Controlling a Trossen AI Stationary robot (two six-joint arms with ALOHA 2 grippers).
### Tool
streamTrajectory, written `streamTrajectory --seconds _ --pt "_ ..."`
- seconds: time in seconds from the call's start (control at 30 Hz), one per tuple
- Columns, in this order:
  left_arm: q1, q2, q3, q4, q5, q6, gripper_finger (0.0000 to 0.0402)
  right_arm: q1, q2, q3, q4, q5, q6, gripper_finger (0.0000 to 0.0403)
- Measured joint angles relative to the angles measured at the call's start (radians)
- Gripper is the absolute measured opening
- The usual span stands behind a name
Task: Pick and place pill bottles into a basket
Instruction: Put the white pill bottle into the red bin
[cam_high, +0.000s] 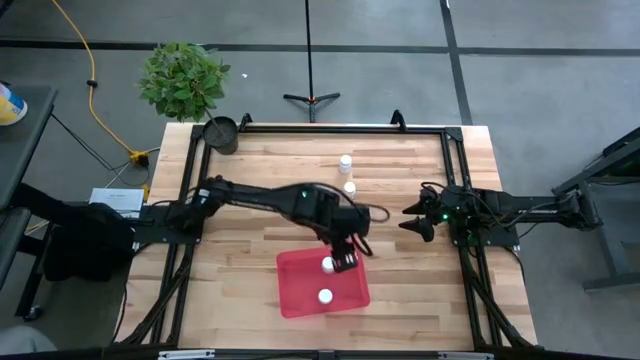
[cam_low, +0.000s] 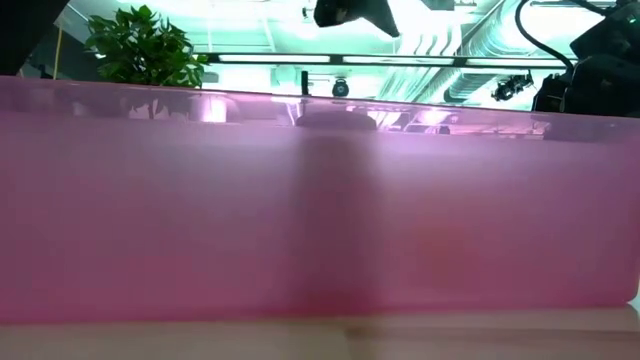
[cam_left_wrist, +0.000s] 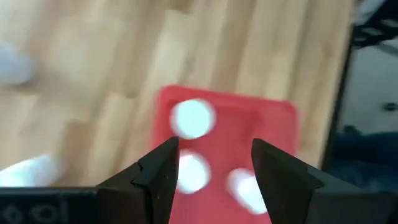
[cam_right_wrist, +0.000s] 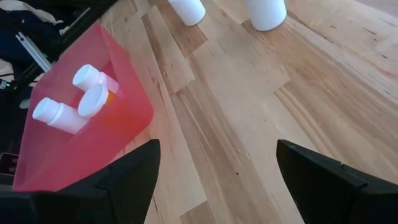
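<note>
The basket, a shallow red tray (cam_high: 300, 290), lies on the wooden table near its front edge. Three white-capped pill bottles lie inside it (cam_right_wrist: 57, 116) (cam_right_wrist: 93, 99) (cam_right_wrist: 87, 77), one with an orange body. Two more pill bottles (cam_high: 345, 162) (cam_high: 350, 187) stand upright on the table farther back. My left gripper (cam_high: 343, 262) hangs above the tray's far right part. It is open (cam_left_wrist: 214, 149), with nothing between its fingers. My right gripper (cam_high: 415, 226) waits open at the table's right side (cam_right_wrist: 217, 155), pointing toward the tray.
A dark round pot (cam_high: 221, 133) stands at the far left corner, with a plant (cam_high: 183, 80) growing from it. A black frame (cam_high: 320, 128) runs along the table's edges. In the low view the tray's red wall (cam_low: 320, 200) fills nearly everything.
</note>
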Motion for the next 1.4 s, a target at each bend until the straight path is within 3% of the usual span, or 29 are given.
streamTrajectory --seconds 0.43,0.93,1.2,1.4 --pt "0.135 -0.062 0.0 -0.325 -0.188 0.165 0.0234 0.0 0.015 0.0 0.002 0.0 0.003 0.0312" --pt "0.284 -0.05 -0.018 -0.261 -0.186 0.169 0.0234 0.0 0.025 0.0 0.002 0.002 0.003 0.0312" --pt "0.334 -0.047 -0.019 -0.077 -0.135 0.302 0.0234 0.0 0.025 0.0 0.002 0.003 0.003 0.0312" --pt "0.414 -0.026 -0.02 -0.087 -0.125 0.351 0.0234 0.0 0.025 0.0 0.002 0.004 0.003 0.0312"
